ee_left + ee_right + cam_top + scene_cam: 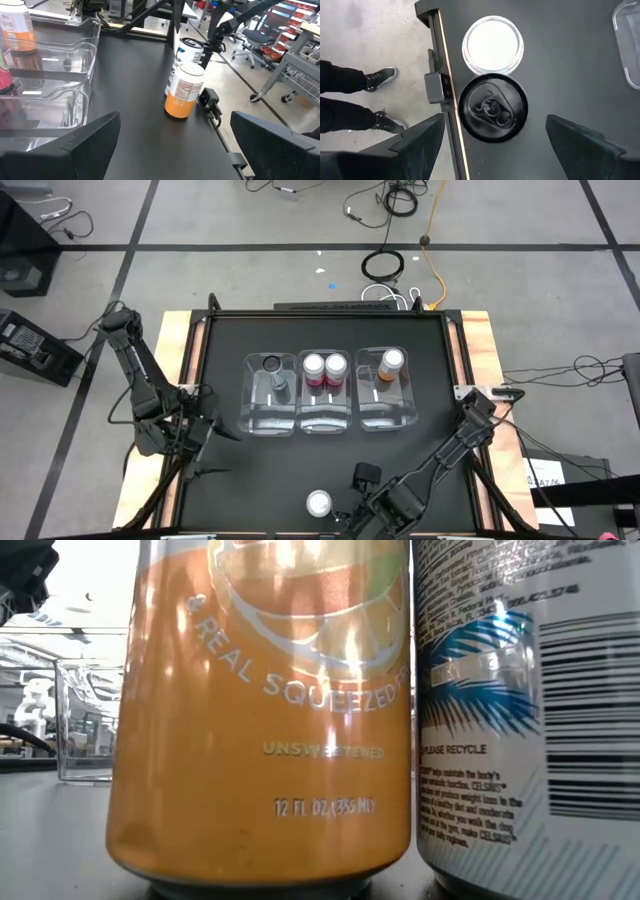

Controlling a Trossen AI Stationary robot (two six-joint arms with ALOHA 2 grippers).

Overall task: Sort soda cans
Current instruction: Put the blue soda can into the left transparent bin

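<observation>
Spread wide and empty on the right gripper [494, 131], straight above a black-topped cylindrical soda can [492, 107] at the table edge, well in front of the row of three clear rectangular plastic bins [324, 427]: apparently lined up for a top-down grab. Hard beside it, an unsorted orange, silver-topped soda can [492, 45]. Already grouped by colour in the row: one dark can [271, 364], two pink-red cans [324, 366], one orange can [391, 361]. Parked off the row's left end, open-fingered and likely kept clear: the left gripper [205, 445].

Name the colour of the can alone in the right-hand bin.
Orange can, clearest in the high view.
</observation>
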